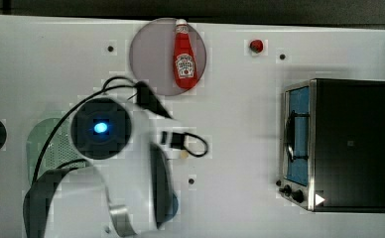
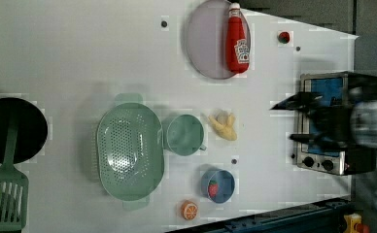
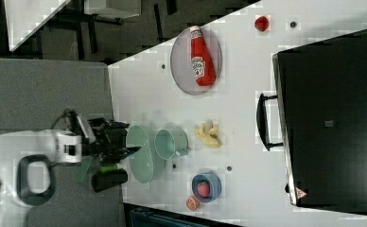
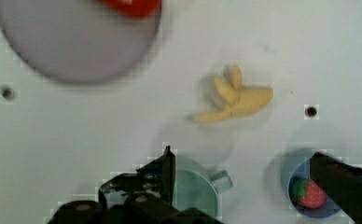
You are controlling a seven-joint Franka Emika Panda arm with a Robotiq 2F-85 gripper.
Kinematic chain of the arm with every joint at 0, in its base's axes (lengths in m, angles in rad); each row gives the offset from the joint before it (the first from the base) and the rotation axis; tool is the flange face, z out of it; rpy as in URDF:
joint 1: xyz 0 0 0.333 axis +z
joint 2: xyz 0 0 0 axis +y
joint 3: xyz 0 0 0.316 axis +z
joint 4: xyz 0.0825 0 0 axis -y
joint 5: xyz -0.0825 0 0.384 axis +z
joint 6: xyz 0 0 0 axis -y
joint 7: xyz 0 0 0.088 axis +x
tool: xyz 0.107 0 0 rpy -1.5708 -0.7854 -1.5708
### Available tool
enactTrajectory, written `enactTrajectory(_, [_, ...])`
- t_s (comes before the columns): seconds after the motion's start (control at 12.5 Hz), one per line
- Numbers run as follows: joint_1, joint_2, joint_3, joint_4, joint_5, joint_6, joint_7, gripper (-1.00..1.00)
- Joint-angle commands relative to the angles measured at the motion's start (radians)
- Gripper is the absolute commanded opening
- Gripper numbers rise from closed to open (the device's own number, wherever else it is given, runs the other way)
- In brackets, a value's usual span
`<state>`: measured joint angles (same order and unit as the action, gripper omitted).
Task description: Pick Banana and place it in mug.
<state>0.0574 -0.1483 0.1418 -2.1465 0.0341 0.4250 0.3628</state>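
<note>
The banana (image 2: 224, 125), a small pale yellow bunch, lies on the white table just beside the teal mug (image 2: 184, 135), on the left view's right of it. The right view has the banana (image 3: 207, 134) and the mug (image 3: 170, 143) in the same order. In the wrist view my gripper (image 4: 249, 182) hangs open above the table with nothing between its fingers (image 4: 163, 170). The banana (image 4: 235, 98) lies beyond the fingertips, apart from them. The mug (image 4: 195, 191) sits partly behind one finger. In the right view the gripper (image 3: 127, 138) hovers high, over the basket's outer side.
A perforated green basket (image 2: 129, 153) touches the mug's side away from the banana. A blue bowl (image 2: 217, 185) with a strawberry and an orange slice (image 2: 189, 210) sit near the table edge. A ketchup bottle (image 2: 237, 43) lies on a grey plate (image 2: 206, 43). A toaster oven (image 2: 322, 160) stands at the left view's right.
</note>
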Motion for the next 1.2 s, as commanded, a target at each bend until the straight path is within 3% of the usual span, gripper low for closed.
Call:
enactTrajectory(0.08, [-0.022,-0.074,-0.086,0.084,-0.003,-0.149,-0.131,1.0])
enactTrajectory(0.56, [-0.028,-0.136,-0.256,0.164,-0.03,-0.263,-0.321,1.0])
enactTrajectory(1.2, [-0.028,-0.123,-0.27,0.161,-0.063,-0.348,-0.349,1.0])
